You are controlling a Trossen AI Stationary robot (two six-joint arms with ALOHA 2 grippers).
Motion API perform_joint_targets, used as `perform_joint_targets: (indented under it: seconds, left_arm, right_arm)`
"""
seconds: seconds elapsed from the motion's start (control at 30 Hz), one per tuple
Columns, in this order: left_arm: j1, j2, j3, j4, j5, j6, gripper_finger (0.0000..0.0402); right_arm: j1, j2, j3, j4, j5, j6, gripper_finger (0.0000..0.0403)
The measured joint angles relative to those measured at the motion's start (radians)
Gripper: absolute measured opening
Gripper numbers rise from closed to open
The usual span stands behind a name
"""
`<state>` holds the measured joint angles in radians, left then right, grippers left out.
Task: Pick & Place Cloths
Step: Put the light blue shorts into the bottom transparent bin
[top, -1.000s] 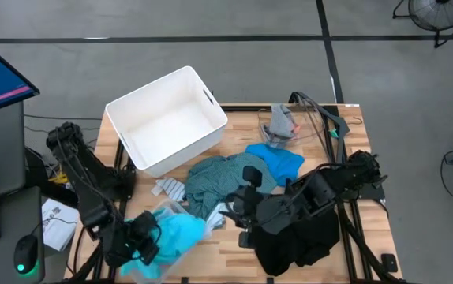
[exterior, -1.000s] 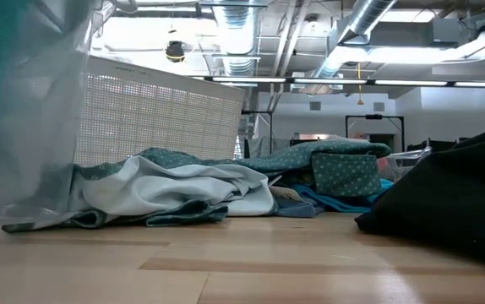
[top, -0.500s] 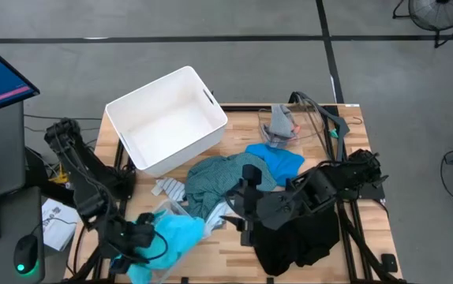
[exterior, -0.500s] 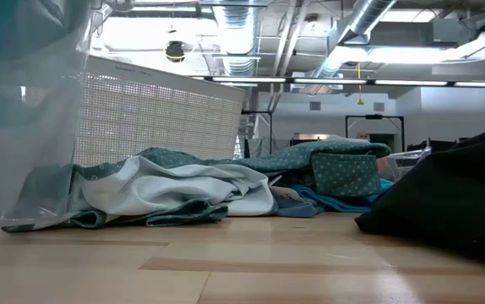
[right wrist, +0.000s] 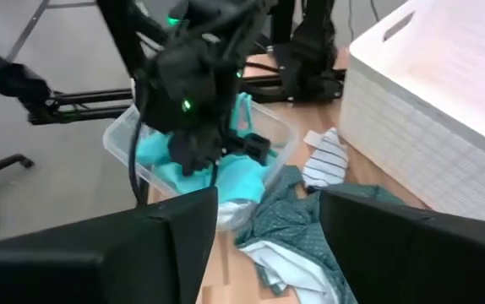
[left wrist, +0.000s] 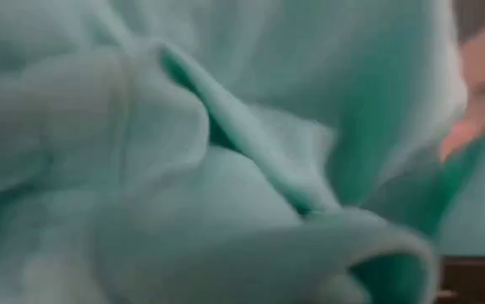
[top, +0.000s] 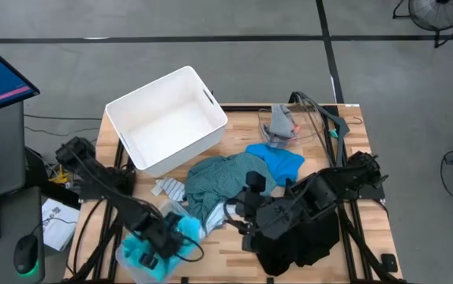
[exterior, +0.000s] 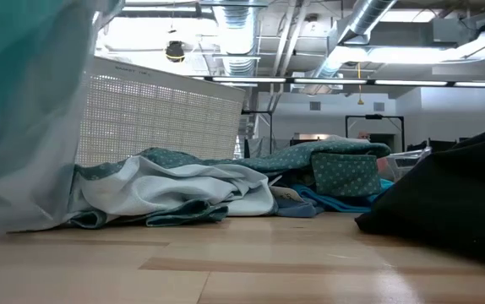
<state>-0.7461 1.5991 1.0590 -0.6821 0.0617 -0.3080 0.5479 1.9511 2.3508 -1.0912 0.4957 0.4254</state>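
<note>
High view: left claw [top: 157, 254] is down in the clear tub [right wrist: 269, 128] at the tabletop's [top: 219, 246] near-left corner, buried in the turquoise shirt [top: 136, 254]; grip state hidden. Right claw [top: 242, 211] hangs released over the teal shirt [top: 222, 177].

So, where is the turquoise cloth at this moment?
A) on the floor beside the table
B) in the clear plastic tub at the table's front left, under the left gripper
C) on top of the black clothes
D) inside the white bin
B: the turquoise cloth fills the clear tub, with the left gripper down in it, while the white bin holds nothing.
</note>
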Motion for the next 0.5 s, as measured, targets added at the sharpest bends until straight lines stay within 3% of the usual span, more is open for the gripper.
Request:
perform_joint_targets:
  seconds: [0.13,0.3,0.5]
  left_arm:
    - [-0.003,0.085,-0.01,0.009,0.035,0.114,0.0009]
    - [-0.002,0.114,-0.076,0.072,0.174,0.129,0.0002]
    - [-0.001,0.037,-0.217,0.162,0.14,0.175,0.0005]
  right_arm:
    - [-0.001,0.001,0.0,-0.001,0.002,-0.002,0.0194]
    - [-0.009,0.001,0.0,0.002,0.007,0.002,0.0185]
    - [-0.008,0.001,0.0,-0.003,0.003,-0.006,0.0179]
